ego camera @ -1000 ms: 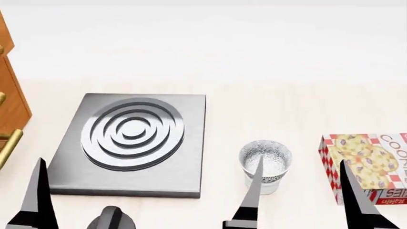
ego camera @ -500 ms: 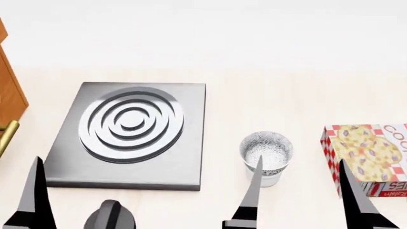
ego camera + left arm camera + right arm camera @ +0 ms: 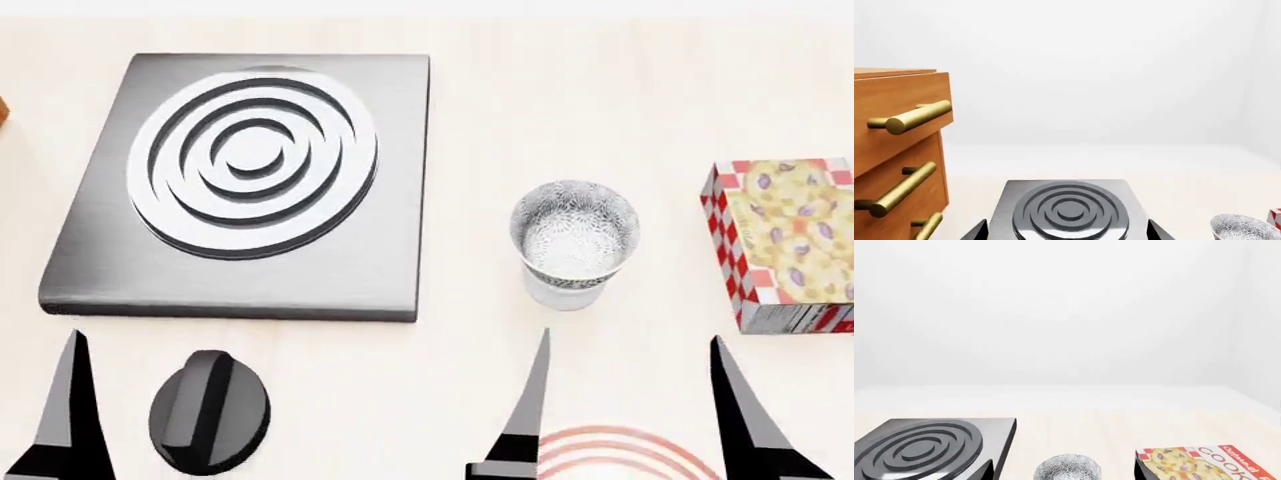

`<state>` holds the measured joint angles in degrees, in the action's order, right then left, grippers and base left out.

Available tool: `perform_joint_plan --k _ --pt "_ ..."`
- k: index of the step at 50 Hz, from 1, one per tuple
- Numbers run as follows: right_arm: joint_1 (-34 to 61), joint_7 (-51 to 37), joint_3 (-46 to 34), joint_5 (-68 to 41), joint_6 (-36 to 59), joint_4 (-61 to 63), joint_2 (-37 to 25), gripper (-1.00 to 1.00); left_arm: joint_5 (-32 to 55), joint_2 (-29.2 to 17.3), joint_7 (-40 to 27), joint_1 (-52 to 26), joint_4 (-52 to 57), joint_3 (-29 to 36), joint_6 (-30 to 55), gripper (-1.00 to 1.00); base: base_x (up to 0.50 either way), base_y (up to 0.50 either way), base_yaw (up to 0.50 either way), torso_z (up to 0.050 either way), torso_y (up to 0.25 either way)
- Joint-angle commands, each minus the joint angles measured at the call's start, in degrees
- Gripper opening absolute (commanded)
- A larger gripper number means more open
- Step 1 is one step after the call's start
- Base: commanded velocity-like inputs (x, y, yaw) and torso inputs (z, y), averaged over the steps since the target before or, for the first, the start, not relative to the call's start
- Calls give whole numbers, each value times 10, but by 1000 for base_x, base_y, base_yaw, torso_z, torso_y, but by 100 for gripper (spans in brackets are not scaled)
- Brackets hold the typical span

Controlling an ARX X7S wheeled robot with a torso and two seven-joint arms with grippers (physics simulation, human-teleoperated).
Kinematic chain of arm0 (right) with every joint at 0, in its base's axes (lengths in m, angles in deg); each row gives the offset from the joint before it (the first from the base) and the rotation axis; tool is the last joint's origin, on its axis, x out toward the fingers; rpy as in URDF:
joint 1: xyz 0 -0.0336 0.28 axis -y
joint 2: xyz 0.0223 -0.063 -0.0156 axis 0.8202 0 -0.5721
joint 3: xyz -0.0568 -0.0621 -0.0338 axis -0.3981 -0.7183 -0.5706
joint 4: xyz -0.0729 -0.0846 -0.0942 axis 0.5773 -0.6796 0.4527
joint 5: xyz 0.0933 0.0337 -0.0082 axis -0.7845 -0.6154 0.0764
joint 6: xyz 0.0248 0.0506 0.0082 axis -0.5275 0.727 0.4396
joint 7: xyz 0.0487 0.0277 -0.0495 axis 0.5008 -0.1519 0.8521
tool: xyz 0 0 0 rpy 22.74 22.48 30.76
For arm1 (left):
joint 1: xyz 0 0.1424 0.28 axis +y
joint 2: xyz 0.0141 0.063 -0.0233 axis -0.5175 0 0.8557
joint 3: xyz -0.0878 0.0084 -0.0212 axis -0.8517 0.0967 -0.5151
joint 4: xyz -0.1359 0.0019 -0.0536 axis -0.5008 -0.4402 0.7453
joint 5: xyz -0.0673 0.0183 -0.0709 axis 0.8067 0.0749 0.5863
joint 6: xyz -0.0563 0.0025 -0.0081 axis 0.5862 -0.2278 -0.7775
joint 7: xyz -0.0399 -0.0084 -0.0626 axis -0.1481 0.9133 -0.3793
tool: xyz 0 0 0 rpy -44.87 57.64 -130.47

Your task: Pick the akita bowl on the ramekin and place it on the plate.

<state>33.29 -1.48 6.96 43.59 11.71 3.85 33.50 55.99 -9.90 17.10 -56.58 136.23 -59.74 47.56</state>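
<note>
1. Bowl (image 3: 575, 232) is the thing you are after; start from your right gripper (image 3: 627, 420), whose two dark fingers stand spread wide apart with nothing between them, low in the head view.
2. Your left gripper (image 3: 147, 420) shows one finger in the head view and two corner tips in its wrist view, set well apart, so it reads as open and empty too.
3. The bowl sits straight ahead of the right gripper's gap, slightly toward its inner finger, stacked upright on the white ramekin (image 3: 558, 292), of which only a lower strip peeks out.
4. The right arm is plainly nearer; the left one has the stove plate (image 3: 240, 190) and a black knob (image 3: 208, 410) ahead of it instead.
5. The plate (image 3: 621, 455) shows only as red rings between the right fingers, nearer you than the bowl.
6. A cookie box (image 3: 787, 240) lies beside the bowl, apart from it, on the right; mind it as you reach.
</note>
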Motion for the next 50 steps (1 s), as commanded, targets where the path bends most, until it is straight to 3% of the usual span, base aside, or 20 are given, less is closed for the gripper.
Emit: perform_joint_plan --k 1,13,14,17,19,31,39,42,50 --pt "0 -5 -5 0 -2 -3 -4 100 6 -3 -7 2 -2 1 -6 100 0 0 0 0 -250" --pt "0 -9 -7 -1 -3 -4 -8 100 17 -3 -41 -24 6 0 64 100 0 0 0 0 -21" --pt "-12 141 54 100 -253 -319 118 100 -129 139 147 -4 -400 -50 -145 100 0 0 0 0 0" --pt "-10 133 53 88 5 -62 111 100 -123 130 138 -18 -142 -45 98 100 0 0 0 0 0" --pt "-9 125 45 89 20 10 105 100 -118 125 136 -19 24 -44 98 100 0 0 0 0 0" --pt "-2 110 33 70 19 -6 87 100 -97 108 114 -20 22 -41 99 100 0 0 0 0 0" --pt "267 175 15 40 289 13 15 100 -88 101 106 -19 14 -37 97 100 0 0 0 0 0" --pt "326 196 16 26 316 -24 5 100 -88 97 102 -17 10 -34 95 100 0 0 0 0 0" --pt "492 252 -92 38 404 -151 -66 100 -77 90 93 -19 10 -32 98 100 0 0 0 0 0"
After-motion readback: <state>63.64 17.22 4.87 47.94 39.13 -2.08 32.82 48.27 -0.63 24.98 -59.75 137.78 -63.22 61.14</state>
